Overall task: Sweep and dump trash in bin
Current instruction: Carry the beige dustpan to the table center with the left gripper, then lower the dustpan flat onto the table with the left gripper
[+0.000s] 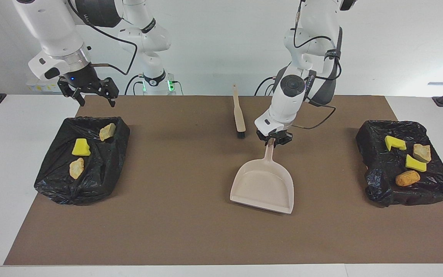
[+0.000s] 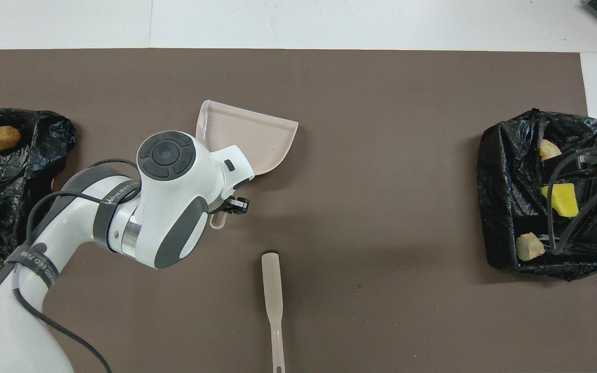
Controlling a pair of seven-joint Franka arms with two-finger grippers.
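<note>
My left gripper is shut on the handle of the beige dustpan, whose pan is held empty above the brown mat; both also show in the overhead view, the gripper and the dustpan. The beige brush lies on the mat nearer to the robots. My right gripper hangs open and empty over the robots' edge of a black-lined bin. That bin holds a yellow sponge and two tan chunks. The other bin holds two yellow sponges, a tan chunk and an orange-brown nugget.
The brown mat covers most of the white table. One bin stands at each end of it. The left arm's body hides part of the dustpan's handle in the overhead view.
</note>
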